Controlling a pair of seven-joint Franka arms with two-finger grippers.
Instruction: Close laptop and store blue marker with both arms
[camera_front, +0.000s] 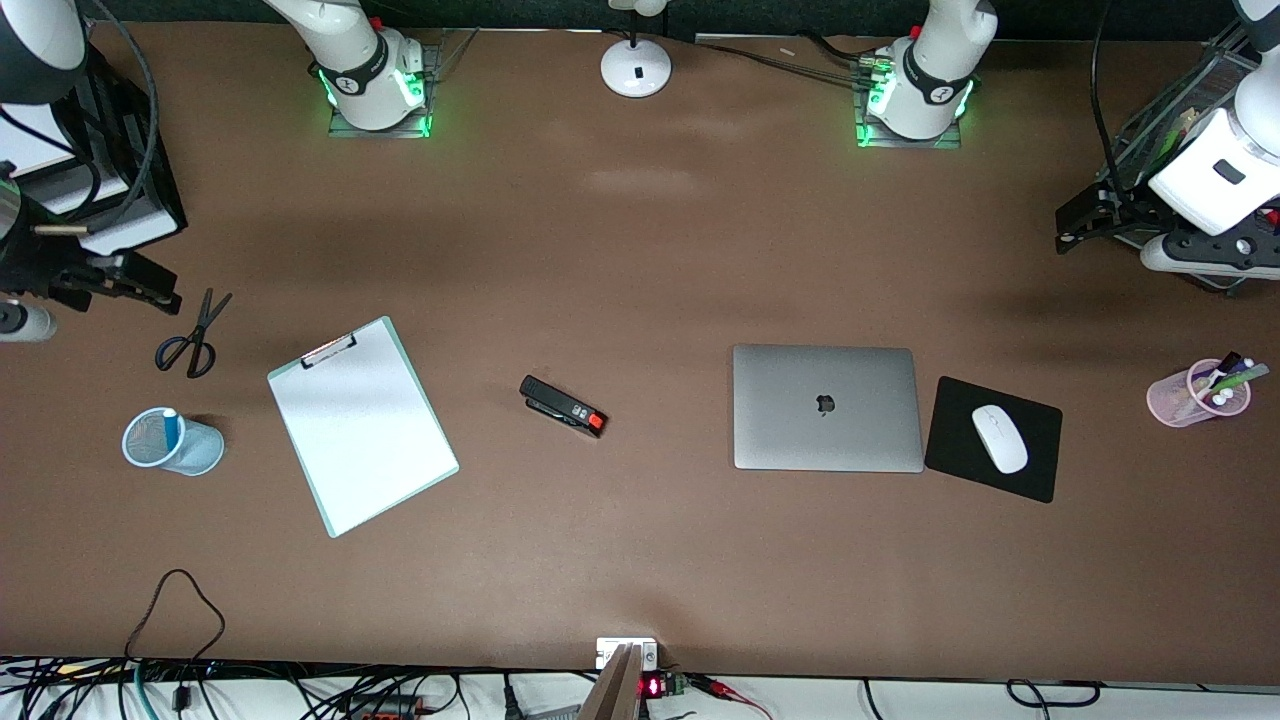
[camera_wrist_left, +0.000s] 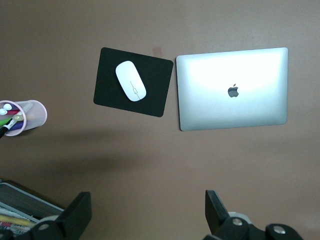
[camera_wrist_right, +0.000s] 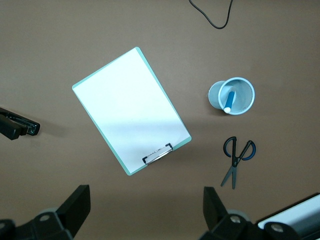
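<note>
Our two arms are glossy white shells with dark grey joint bands. Each base (camera_front: 375, 85) sits on a small metal plate and glows green round the bottom edge, with a little red spot near the top of the shell; the other base (camera_front: 920, 95) has a bundle of black cables running off it. Up by the wrists it's a mix of white and matte black. The left pincer (camera_wrist_left: 147, 212) has chunky black angular fingers with round silver screw heads at the knuckles, and the right pincer (camera_wrist_right: 145, 210) looks the same.
</note>
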